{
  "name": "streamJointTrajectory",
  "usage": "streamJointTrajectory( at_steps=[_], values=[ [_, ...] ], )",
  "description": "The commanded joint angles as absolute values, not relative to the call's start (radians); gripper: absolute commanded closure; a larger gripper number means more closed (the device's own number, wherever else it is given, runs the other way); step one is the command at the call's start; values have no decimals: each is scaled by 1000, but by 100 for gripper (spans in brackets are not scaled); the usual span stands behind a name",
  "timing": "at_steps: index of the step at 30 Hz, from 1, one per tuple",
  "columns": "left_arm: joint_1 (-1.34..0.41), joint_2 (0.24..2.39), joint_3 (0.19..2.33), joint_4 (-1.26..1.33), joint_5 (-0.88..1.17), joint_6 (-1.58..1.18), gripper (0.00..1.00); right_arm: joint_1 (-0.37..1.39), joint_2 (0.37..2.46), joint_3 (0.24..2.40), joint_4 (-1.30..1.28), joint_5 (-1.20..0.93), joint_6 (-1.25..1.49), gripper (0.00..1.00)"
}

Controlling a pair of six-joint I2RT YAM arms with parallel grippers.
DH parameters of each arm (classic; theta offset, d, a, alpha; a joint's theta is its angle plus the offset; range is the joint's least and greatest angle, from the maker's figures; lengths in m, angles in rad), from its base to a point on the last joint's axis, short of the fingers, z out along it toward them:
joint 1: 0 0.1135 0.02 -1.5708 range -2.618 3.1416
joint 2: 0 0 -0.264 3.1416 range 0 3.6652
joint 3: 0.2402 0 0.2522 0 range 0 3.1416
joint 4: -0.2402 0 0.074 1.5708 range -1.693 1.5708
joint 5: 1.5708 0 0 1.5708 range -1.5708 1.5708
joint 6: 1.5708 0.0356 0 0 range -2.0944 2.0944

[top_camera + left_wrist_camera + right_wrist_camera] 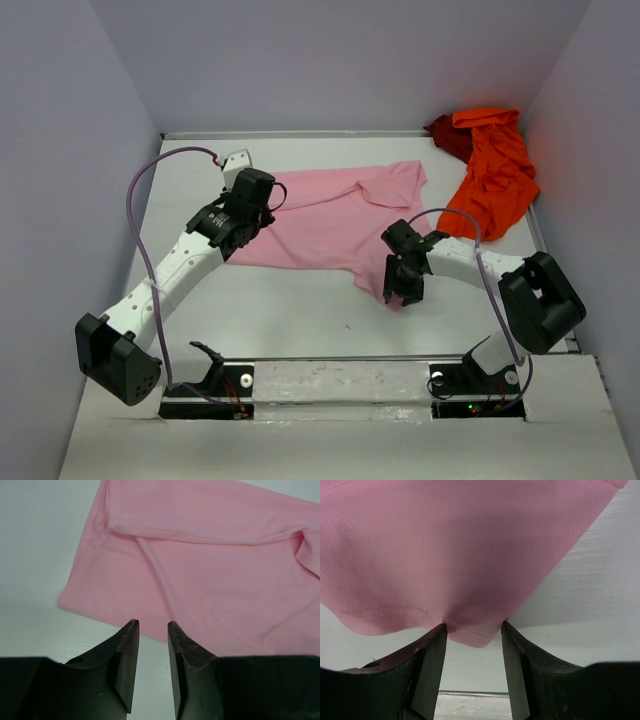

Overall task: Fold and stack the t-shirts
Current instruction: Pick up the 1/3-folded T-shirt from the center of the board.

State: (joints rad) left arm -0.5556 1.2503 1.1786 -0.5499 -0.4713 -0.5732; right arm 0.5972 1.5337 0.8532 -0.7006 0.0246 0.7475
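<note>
A pink t-shirt (330, 215) lies spread flat in the middle of the table. My left gripper (232, 238) hovers at its near left corner. In the left wrist view the jaws (152, 623) stand slightly apart with nothing between them, just short of the pink hem (200, 570). My right gripper (400, 290) is at the shirt's near right corner. In the right wrist view its jaws (474, 625) are open, and the pink corner (445, 545) sits between the fingertips, touching both. An orange t-shirt (495, 175) lies crumpled at the back right.
A dark red garment (447, 135) lies partly under the orange shirt in the back right corner. White walls enclose the table on the left, back and right. A metal rail (330, 358) runs along the near edge by the arm bases.
</note>
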Motion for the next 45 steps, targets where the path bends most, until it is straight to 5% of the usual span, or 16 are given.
streamJointTrajectory(
  at_steps=[1, 7, 15, 37, 45],
  values=[
    [-558, 1215, 1186, -546, -491, -566, 61, 604, 1551, 845, -658, 11, 739, 47],
    [-554, 1216, 1157, -551, -491, -584, 61, 604, 1575, 827, -647, 8, 738, 59],
    [-525, 1224, 1036, -555, -480, -640, 60, 604, 1586, 836, -646, 14, 735, 100],
    [-249, 1451, 933, -376, -368, -865, 58, 604, 1546, 925, -680, -35, 678, 100],
    [-232, 1445, 922, -416, -439, -810, 38, 604, 1529, 940, -692, -32, 672, 100]
  ],
)
